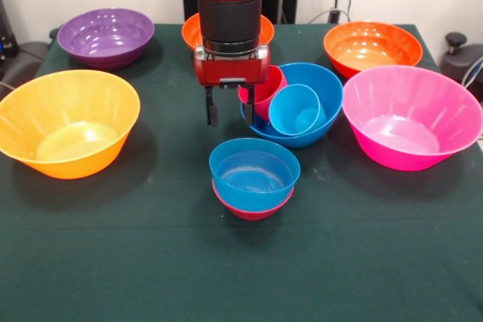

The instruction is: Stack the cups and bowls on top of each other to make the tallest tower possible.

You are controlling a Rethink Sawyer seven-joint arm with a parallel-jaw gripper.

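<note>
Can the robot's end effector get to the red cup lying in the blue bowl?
Probably yes. The end effector hangs open right beside the red cup, whose rim sticks out of the mid-sized blue bowl; only the light blue cup crowds its other side.

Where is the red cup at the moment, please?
In the front view, the red cup leans inside the mid-sized blue bowl, at its left, beside the light blue cup and next to the gripper.

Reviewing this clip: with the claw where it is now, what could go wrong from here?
1. The claw sits close beside the red cup, which lies tilted in the mid-sized blue bowl with the light blue cup; a descent might knock either cup.
2. The small blue bowl is nested in the small red bowl, which adds little height.
</note>
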